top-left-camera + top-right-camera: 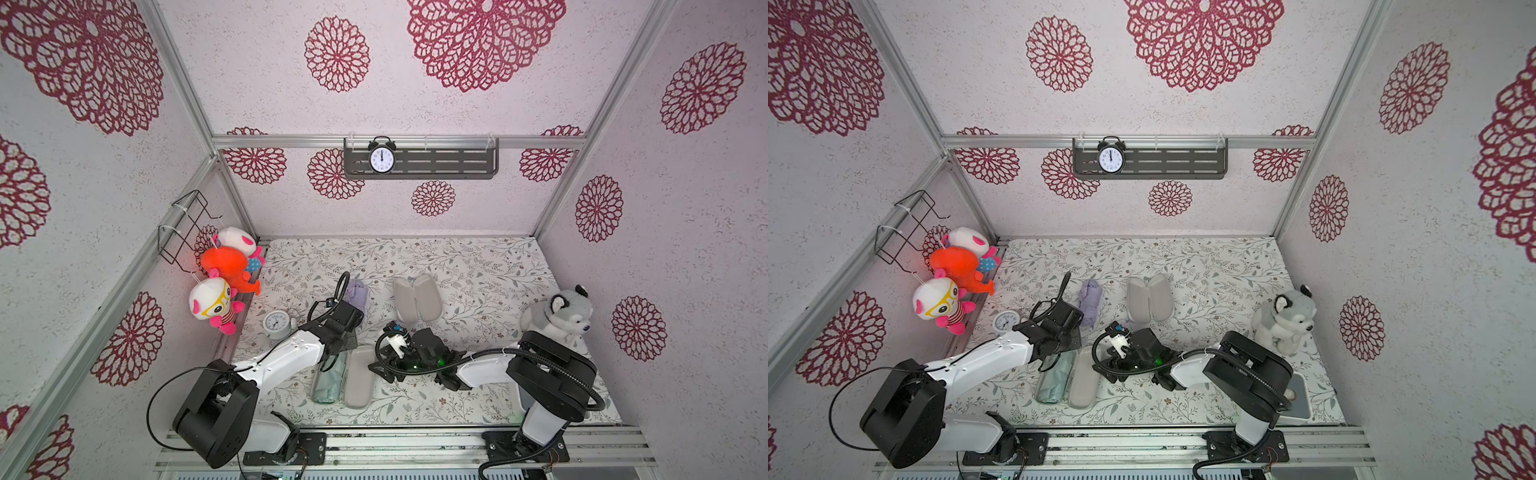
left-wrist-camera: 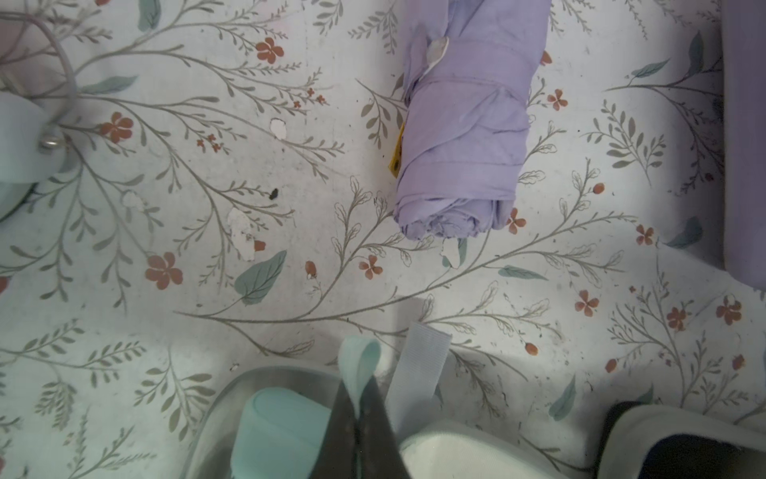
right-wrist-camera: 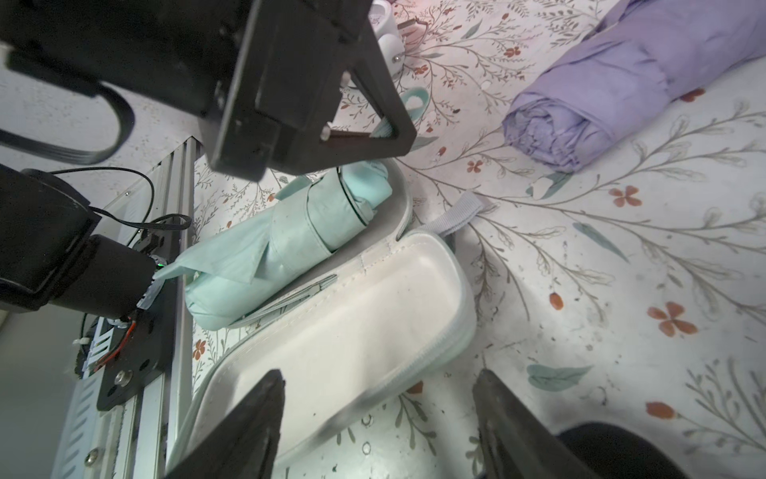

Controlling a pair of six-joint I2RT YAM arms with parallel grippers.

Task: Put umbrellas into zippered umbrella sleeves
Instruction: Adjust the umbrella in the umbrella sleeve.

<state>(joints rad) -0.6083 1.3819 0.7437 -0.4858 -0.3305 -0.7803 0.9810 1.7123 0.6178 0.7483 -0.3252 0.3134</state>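
The mint green umbrella [image 3: 265,257] lies in one half of the open mint green sleeve [image 3: 356,327], seen in both top views as the umbrella [image 1: 330,382] beside the sleeve's empty grey half [image 1: 359,376]. My left gripper [image 2: 359,385] is shut on the umbrella's mint wrist loop [image 2: 359,361], right at the sleeve's end. My right gripper [image 3: 379,414] is open, its jaws astride the rim of the sleeve's empty half. The lilac umbrella [image 1: 357,295] lies further back. The lilac sleeve [image 1: 417,299] lies open beside it, grey lining up.
A small pale clock [image 1: 277,325] sits left of my left arm. Plush toys [image 1: 216,307] hang on the left wall. A husky plush [image 1: 557,316] stands at the right, with a white box [image 1: 1300,399] behind my right arm. The dark thing [image 2: 684,452] in a pale rim by the mint sleeve is part of my right gripper.
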